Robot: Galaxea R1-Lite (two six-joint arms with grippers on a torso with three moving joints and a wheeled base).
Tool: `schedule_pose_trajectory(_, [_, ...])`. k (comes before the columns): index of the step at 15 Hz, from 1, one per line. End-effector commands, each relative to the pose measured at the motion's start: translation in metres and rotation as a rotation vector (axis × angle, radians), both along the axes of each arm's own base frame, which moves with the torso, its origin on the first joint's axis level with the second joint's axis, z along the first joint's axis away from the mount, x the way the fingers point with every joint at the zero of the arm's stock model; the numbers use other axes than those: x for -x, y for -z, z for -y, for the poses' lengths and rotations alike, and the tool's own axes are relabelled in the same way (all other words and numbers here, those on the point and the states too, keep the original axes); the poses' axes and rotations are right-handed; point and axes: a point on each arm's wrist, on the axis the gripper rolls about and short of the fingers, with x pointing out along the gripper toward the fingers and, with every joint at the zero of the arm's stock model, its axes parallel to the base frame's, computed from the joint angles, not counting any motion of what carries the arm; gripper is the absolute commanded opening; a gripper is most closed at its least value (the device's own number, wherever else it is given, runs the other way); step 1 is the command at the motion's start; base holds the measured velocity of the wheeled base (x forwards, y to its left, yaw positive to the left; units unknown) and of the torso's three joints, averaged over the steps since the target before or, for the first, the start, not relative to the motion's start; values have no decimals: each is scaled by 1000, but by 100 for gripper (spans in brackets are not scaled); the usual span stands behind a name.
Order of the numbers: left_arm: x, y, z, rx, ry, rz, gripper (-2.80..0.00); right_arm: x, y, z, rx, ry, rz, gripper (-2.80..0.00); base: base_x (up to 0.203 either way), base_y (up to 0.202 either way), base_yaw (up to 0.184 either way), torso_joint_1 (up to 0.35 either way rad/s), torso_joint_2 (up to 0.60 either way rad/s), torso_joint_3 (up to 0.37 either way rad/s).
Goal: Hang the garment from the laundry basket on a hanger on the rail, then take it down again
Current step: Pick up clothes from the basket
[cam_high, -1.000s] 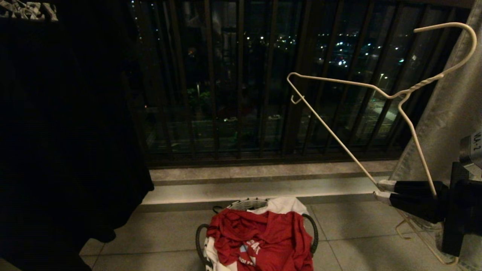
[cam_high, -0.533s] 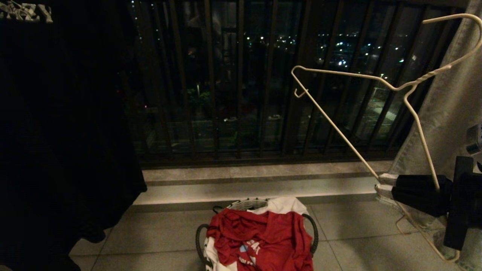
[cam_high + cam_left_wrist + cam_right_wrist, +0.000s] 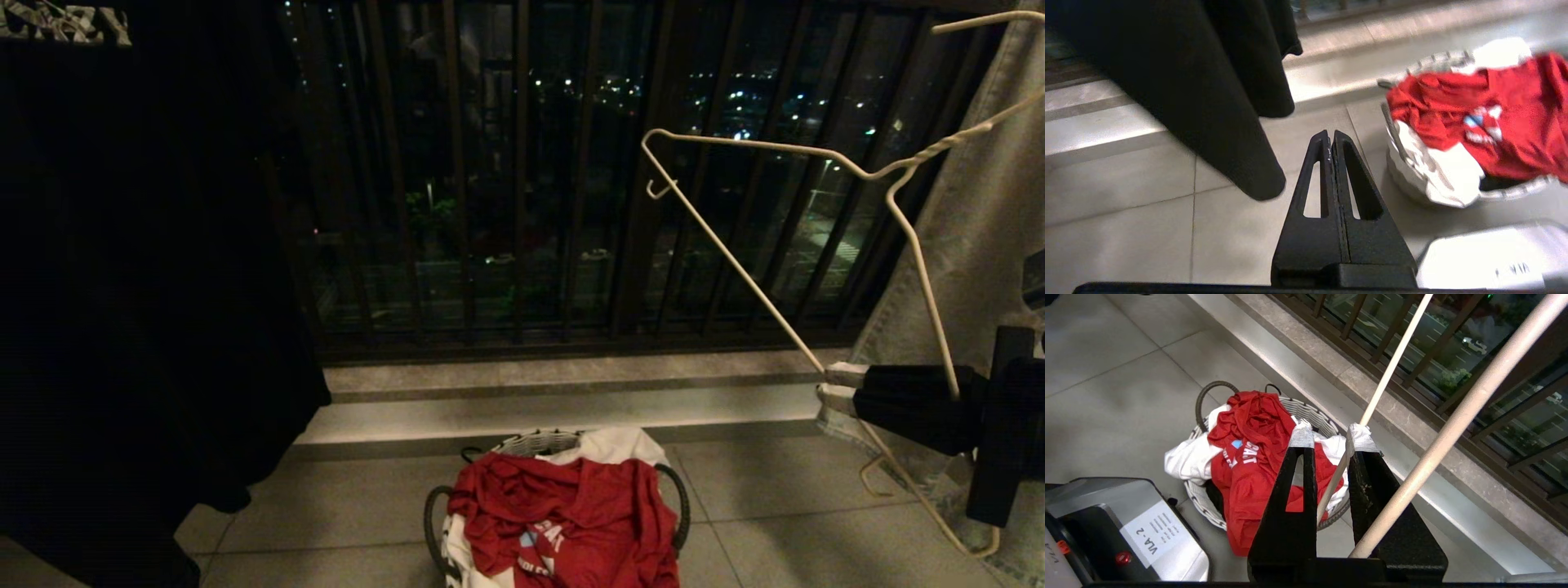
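Right now my right tool (image 3: pixel 829 390) clamps the white hanger (image 3: pixel 735 253) by its lower bar, up and to the right of the basket (image 3: pixel 539 445), the hook tilted up and to the right, in front of the grey curtain. My left tool (image 3: pixel 1330 141) is pressed shut and empty, low over the floor tiles beside the basket. Inside the basket the red shirt (image 3: pixel 563 510) lies crumpled on white cloth.
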Motion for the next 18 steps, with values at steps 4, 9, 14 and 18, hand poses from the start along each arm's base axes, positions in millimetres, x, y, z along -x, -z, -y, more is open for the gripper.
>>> schedule_pose_trajectory(4, [-74,-39,5,-81,92,-221,-280,-2,-1,0,4,6,3,-280,0,0,0,0,0,0])
schedule_pose_trajectory(9, [-129,-51,29,-168,272,-314,-280,-4,0,-1,4,5,0,-280,0,0,0,0,0,0])
schedule_pose_trajectory(14, [-145,-48,38,-198,314,-307,-280,-5,-1,-1,3,7,3,-280,0,0,0,0,0,0])
schedule_pose_trajectory(18, [-149,-47,39,-201,316,-315,-280,-4,-1,-1,2,7,5,-280,0,0,0,-1,0,-26])
